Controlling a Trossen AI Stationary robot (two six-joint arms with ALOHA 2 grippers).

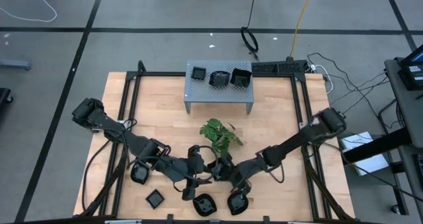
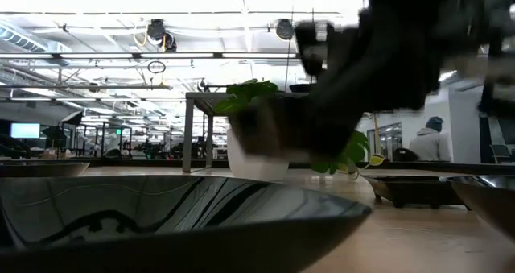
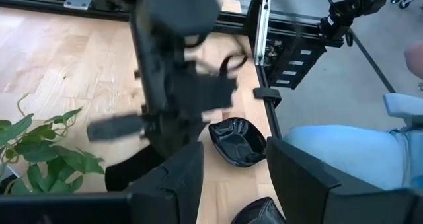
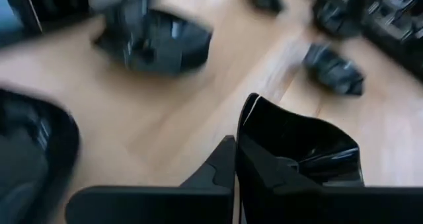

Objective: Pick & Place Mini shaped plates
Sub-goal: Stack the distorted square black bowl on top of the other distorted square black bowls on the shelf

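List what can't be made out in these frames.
- High view: where the two hands meet near the sprig; the arms overlap, so the left hand's contents are hidden.
- Low view: the arm is a dark blur; a near plate fills the foreground.
- Right wrist view: right hand shut on a plate; other plates smeared by motion.
- Left wrist view: right arm blurred.

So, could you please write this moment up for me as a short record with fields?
Stand: grey perforated stand at the table's far edge, three black mini plates on top
Plant: green leafy sprig at mid-table
Loose plates: four black dishes near the front edge, one square
Right gripper: shut on the rim of a glossy black dish
Left gripper: open, empty, above another black dish
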